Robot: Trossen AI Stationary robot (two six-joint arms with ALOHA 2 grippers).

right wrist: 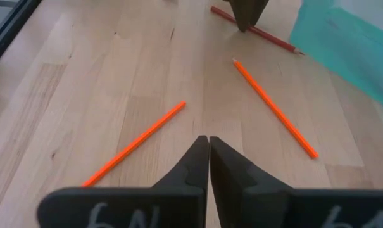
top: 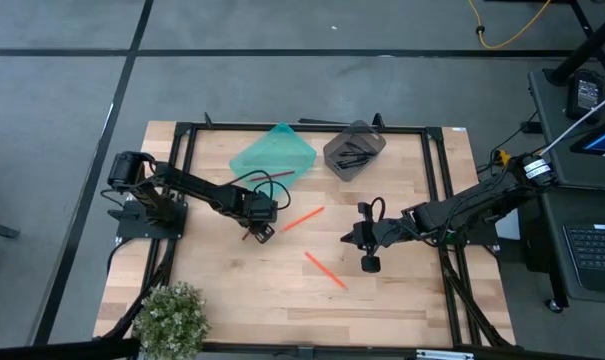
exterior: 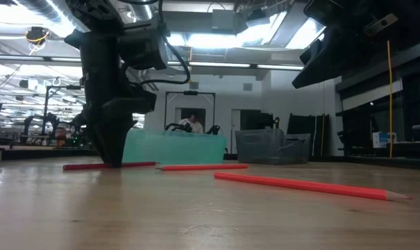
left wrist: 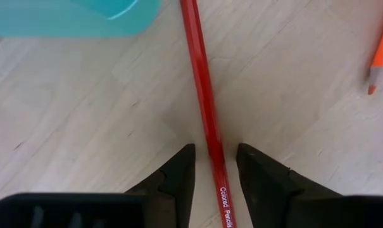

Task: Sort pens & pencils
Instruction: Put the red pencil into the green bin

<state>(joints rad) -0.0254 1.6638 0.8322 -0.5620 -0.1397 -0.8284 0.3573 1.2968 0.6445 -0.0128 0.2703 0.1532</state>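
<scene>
A dark red pencil (left wrist: 204, 107) lies flat on the wooden table beside the teal bin (top: 274, 152). My left gripper (left wrist: 214, 155) is open and lowered over it, one finger on each side of the pencil's shaft with small gaps showing. In the low view the left gripper (exterior: 112, 149) reaches down to the red pencil (exterior: 85, 167). Two orange pencils (top: 303, 218) (top: 325, 268) lie flat mid-table. Black pens (top: 354, 153) lie inside the grey bin (top: 367, 138). My right gripper (right wrist: 208, 144) is shut and hovers between the orange pencils (right wrist: 137, 145) (right wrist: 273, 107).
The teal bin (exterior: 171, 146) and the grey bin (exterior: 269, 147) stand side by side at the table's far edge. A potted plant (top: 172, 318) sits at the near-left corner. A black frame (top: 282, 127) rims the table. A person (exterior: 191, 123) shows far behind.
</scene>
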